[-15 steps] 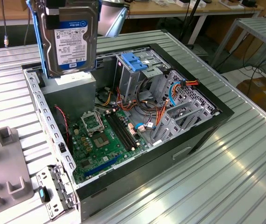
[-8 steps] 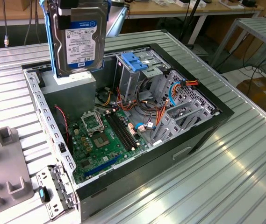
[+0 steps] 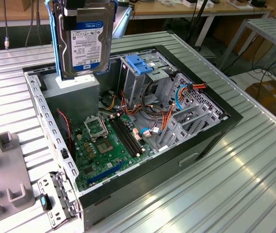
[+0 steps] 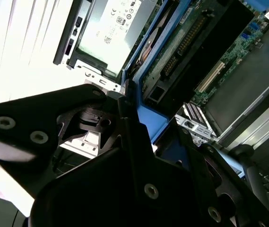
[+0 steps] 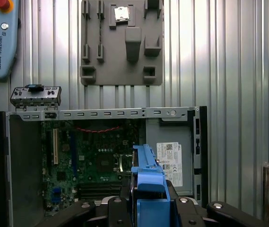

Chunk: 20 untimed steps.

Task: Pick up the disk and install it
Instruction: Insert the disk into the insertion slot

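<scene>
The hand [image 3: 75, 10] is clamped on the top of the disk [image 3: 84, 43], which hangs upright with its label toward the exterior view, clear of the bench [image 3: 225, 194]. In the first wrist view the disk's blue rail [image 5: 148, 187] sits between the hand's 2 black sides, above the open case [image 5: 101, 113]. The disk is over the power supply [image 3: 77, 92], to the exterior view's left of the cage [image 3: 138, 73] with its blue latch. I cannot tell whether its lower edge touches the power supply. Pick-up looks done, and the carry toward the bay seems to be the step in hand. Installing would call for lining the rails up with the cage's slot before any push.
</scene>
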{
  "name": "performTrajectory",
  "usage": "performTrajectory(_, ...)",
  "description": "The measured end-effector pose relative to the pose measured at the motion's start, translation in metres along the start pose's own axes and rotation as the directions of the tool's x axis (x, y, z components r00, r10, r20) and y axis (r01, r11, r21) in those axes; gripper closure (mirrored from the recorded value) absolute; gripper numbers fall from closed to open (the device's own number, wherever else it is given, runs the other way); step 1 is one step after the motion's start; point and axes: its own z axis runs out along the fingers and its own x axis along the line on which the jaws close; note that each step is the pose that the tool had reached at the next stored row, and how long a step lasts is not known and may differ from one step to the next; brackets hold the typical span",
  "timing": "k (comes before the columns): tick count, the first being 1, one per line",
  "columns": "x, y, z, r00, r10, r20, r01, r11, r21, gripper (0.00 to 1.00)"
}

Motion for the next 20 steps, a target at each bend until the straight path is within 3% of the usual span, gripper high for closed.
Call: performTrajectory(20, 0.0040, -0.0009, 0.0000, 1.0000, 0.000, 0.0001, 0.000, 1.0000, 0.0000, 0.63)
